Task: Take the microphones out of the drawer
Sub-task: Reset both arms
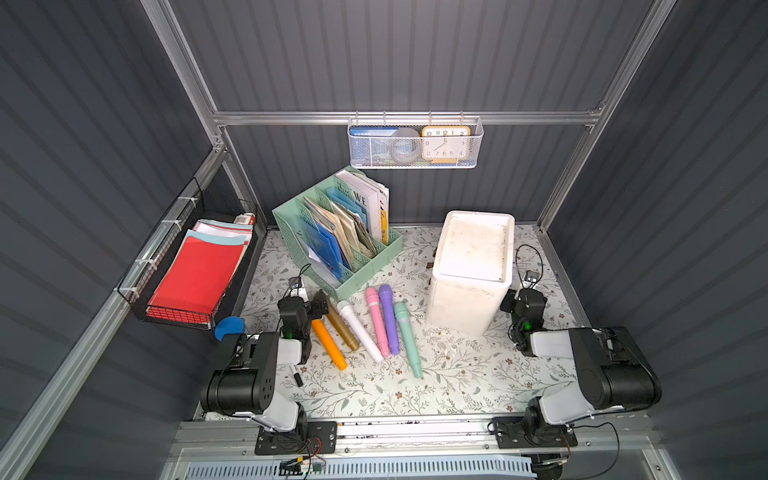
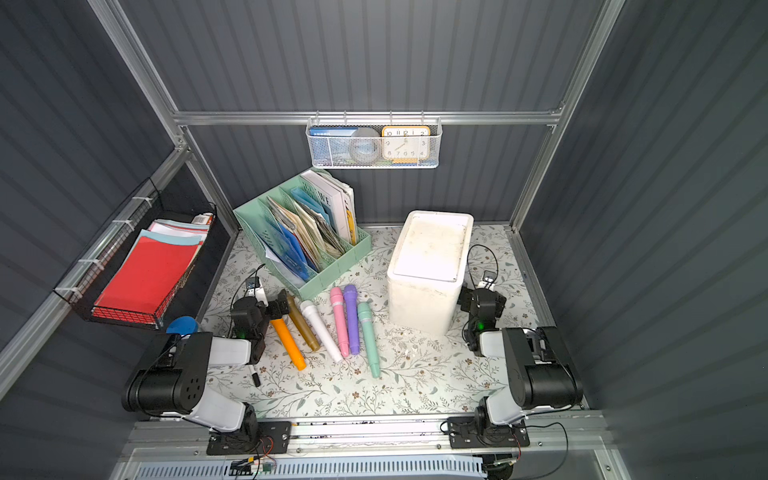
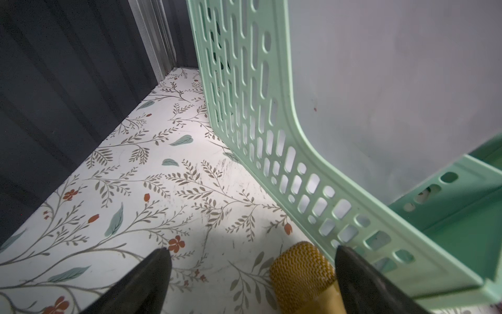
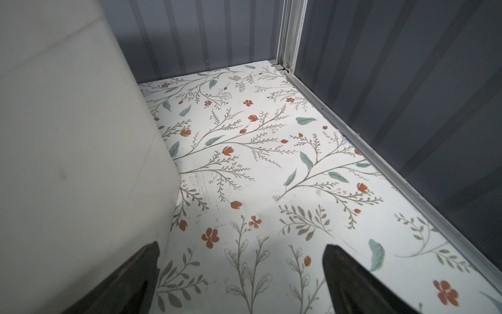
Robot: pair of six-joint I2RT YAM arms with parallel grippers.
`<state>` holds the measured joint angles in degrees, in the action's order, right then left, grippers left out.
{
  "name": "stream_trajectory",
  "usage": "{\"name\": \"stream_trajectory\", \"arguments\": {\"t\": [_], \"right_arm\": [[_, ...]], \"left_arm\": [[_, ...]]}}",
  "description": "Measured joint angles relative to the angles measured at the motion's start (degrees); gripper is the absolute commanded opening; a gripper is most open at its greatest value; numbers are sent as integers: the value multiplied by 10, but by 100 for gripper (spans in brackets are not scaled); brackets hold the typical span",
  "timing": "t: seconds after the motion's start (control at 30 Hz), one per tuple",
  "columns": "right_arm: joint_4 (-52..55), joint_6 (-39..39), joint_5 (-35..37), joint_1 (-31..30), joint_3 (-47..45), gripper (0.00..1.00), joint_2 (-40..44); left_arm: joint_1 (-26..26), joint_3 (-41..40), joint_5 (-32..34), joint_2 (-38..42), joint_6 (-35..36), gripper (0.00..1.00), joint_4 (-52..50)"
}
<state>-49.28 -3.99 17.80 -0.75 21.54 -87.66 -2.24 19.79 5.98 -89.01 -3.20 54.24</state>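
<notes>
Six plastic toy microphones are laid in a row on the floral-print tabletop [image 1: 457, 374], all outside the white plastic drawer box [image 1: 461, 307]. In order from the left arm's side:
- orange microphone [image 1: 329, 345]
- gold microphone [image 1: 341, 328]
- white microphone [image 1: 360, 332]
- pink microphone [image 1: 379, 324]
- purple microphone [image 1: 390, 322]
- mint-green microphone [image 1: 408, 340]

Heads are pointed toward the back wall. Pink and purple are pressed side by side. The orange one's head is covered by the left wrist in both top views. The row is placed just in front of the mint-green slotted file organiser [image 1: 291, 232], with the drawer box near the mint-green microphone. The box interior is hidden.

Left gripper [image 3: 251, 252]: jaws are spread wide and nothing is gripped. The gold mesh head is seen between the fingers, close to one of them; contact cannot be told.

Right gripper [image 4: 241, 250]: jaws are spread wide and nothing is held. Bare floral surface is seen between them, with the box wall just beside one finger.
</notes>
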Motion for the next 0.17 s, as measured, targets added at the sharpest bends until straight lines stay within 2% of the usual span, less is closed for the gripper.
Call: {"name": "stream_trajectory", "arguments": {"t": [0.17], "right_arm": [[11,0,0,0,1,99,3]], "left_arm": [[0,0,0,0,0,99,0]]}}
